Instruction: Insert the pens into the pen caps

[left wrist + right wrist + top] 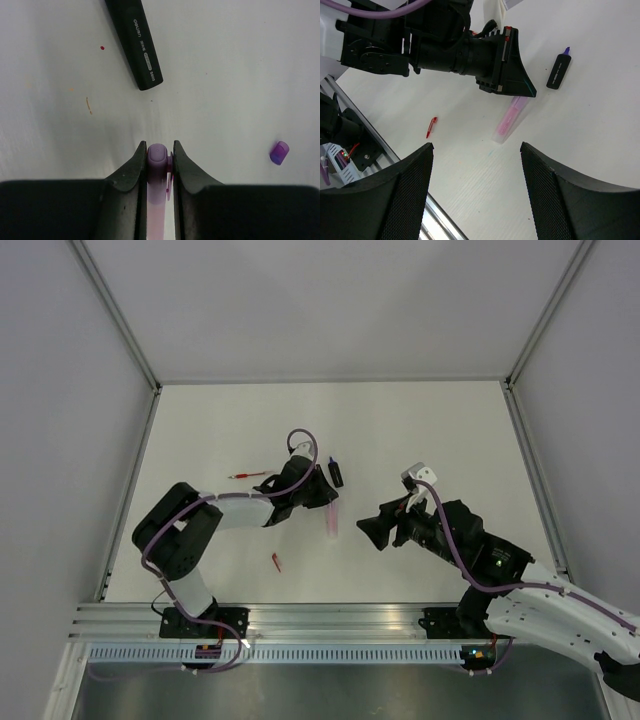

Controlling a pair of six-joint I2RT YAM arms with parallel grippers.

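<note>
Jaws of left gripper (160, 149) pinch pale pink translucent marker (511, 119) lengthwise, purple end fwd, prob. about to let it go; small purple plastic cap (279, 152) lying loose off to rt; right gripper (476, 148) gapes wide, empty, facing marker.

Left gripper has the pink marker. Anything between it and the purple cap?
Nothing visible. In the left wrist view bare table separates the pink marker from the purple cap; the black marker lies ahead, off that line.
</note>
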